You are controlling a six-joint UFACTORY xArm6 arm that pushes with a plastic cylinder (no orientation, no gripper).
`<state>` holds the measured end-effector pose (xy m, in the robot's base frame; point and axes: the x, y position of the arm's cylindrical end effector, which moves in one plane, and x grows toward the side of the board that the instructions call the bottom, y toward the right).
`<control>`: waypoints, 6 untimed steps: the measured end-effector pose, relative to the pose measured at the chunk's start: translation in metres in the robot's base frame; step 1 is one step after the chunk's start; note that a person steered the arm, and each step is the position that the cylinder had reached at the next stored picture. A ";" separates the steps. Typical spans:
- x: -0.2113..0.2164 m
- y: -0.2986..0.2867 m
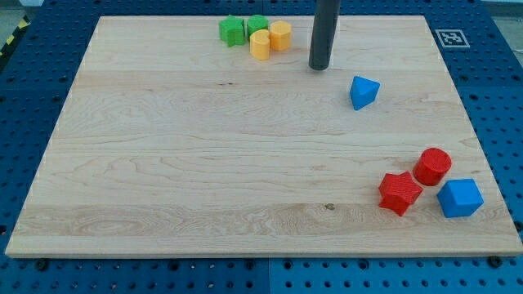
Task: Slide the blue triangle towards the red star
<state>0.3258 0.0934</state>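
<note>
The blue triangle (pixel 364 91) lies on the wooden board at the view's upper right. The red star (pixel 400 193) lies at the lower right, well below the triangle. My tip (pixel 319 67) is the lower end of the dark rod coming down from the view's top. It stands up and to the left of the blue triangle, a short gap away, not touching it.
A red cylinder (pixel 432 167) and a blue cube (pixel 460 198) sit close to the red star's right. Two green blocks (pixel 233 31) (pixel 257 24) and two yellow cylinders (pixel 260 45) (pixel 280 36) cluster at the top, left of the rod. The board's right edge (pixel 478 139) is near.
</note>
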 end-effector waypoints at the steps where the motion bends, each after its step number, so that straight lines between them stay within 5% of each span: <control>1: 0.007 0.033; 6: 0.099 0.059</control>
